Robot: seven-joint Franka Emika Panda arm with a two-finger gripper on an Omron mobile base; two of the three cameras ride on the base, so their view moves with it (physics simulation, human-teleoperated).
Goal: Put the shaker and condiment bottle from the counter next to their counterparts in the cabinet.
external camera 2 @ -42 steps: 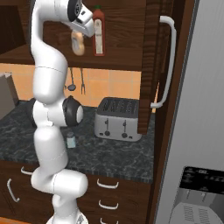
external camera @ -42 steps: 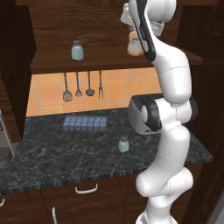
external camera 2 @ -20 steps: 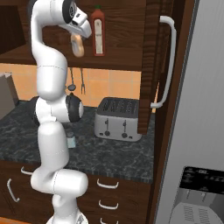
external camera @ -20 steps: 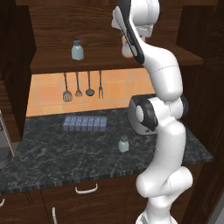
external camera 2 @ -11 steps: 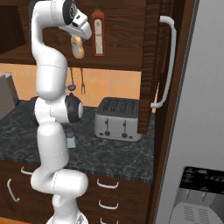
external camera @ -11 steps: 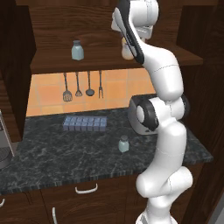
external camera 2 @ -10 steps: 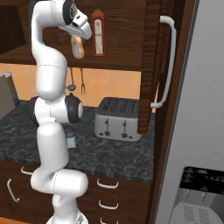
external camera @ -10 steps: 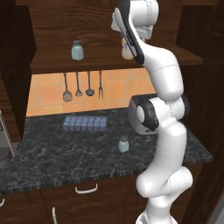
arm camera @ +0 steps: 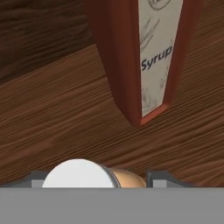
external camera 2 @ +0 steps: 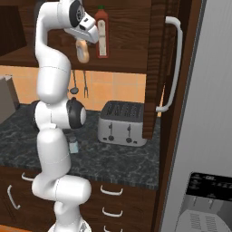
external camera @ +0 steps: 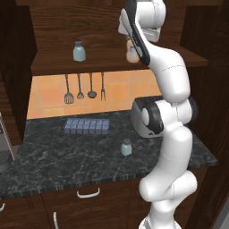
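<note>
Your end effector is up at the cabinet shelf with its fingers set on either side of the orange condiment bottle, whose white cap shows between them; whether they press on it you cannot tell. Just beside it stands the tall red syrup bottle. One shaker sits further left on the shelf, the other shaker on the counter near the blue tray.

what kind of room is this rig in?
A rendered home kitchen, by the look of it: a toaster on a dark stone counter, cooking utensils hung on a tiled wall, and a fridge.
</note>
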